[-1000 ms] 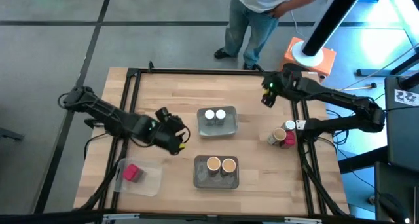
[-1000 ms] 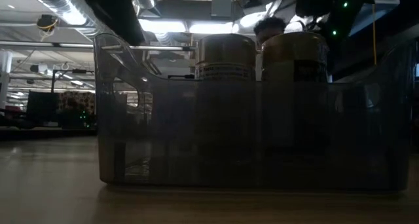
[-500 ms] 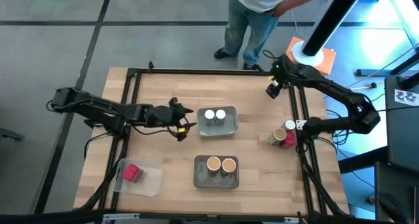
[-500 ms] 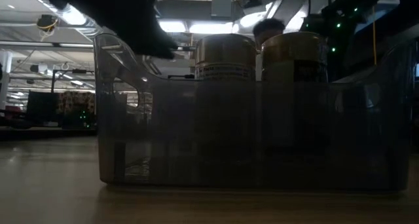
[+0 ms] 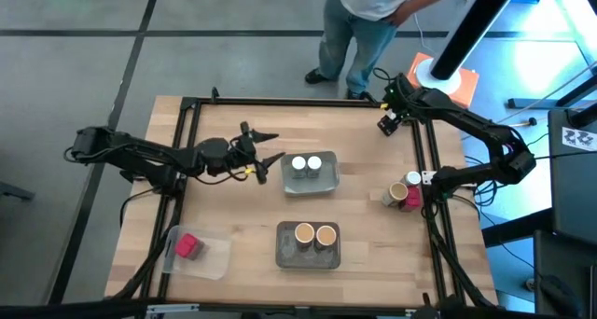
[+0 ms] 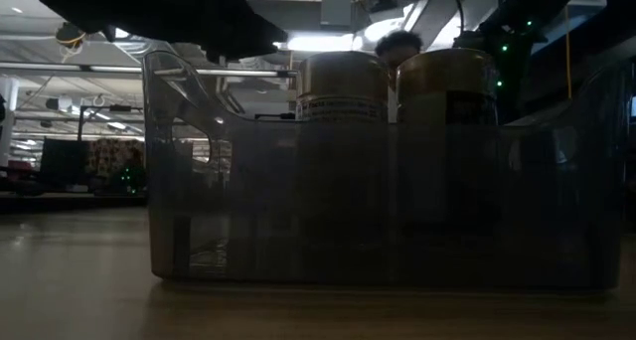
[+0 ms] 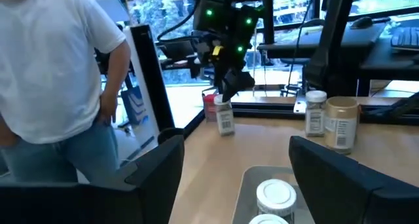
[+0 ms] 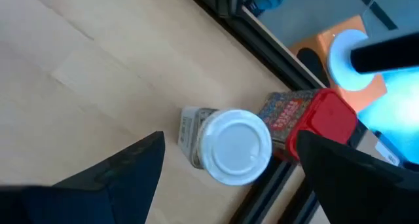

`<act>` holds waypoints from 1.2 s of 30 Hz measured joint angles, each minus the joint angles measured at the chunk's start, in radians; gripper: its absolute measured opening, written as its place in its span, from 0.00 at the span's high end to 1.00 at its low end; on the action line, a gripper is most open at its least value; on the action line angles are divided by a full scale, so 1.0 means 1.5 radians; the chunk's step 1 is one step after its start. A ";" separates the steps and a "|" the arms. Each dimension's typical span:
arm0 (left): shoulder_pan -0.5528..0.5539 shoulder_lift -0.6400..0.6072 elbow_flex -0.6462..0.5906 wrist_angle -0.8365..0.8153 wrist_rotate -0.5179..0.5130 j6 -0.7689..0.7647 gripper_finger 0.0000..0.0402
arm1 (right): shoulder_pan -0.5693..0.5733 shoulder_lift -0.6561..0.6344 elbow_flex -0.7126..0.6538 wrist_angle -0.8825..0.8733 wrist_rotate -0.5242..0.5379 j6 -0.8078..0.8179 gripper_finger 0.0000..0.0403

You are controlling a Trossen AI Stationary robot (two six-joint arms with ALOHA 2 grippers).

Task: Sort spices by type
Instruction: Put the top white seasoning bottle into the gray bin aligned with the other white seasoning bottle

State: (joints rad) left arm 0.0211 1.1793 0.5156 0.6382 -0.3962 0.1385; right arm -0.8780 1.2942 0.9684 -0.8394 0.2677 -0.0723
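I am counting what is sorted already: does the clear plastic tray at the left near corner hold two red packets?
No, the clear plastic tray holds only one red-magenta blocky packet, as the high view shows.

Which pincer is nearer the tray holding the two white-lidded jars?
Left. The left pincer hovers open just beside the tray; the right pincer is at the table's far corner.

High view: straight down on the whole bench (image 5: 233, 202), both arms in frame. Low view: at bench-top height, very close to the grey tray (image 6: 378, 206) holding two tan-topped cylinders (image 6: 343, 77), same tray as in high view. Left wrist view: level across the bench toward the right arm (image 7: 226, 27). Right wrist view: steep down on a white-lidded jar (image 8: 232, 145).
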 joint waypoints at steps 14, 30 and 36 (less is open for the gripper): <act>0.007 0.000 0.000 -0.029 0.001 0.030 0.34 | 0.000 0.000 0.000 0.004 0.025 0.063 0.15; 0.007 0.000 0.000 -0.036 0.001 0.030 0.34 | -0.014 0.099 -0.001 0.002 -0.040 0.063 0.23; 0.007 0.000 0.000 -0.036 0.001 0.035 0.34 | -0.014 0.101 0.000 -0.001 -0.052 0.060 0.46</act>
State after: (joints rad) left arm 0.0319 1.1797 0.5156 0.5842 -0.3951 0.1905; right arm -0.8992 1.4464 0.9685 -0.8412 0.1903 0.0176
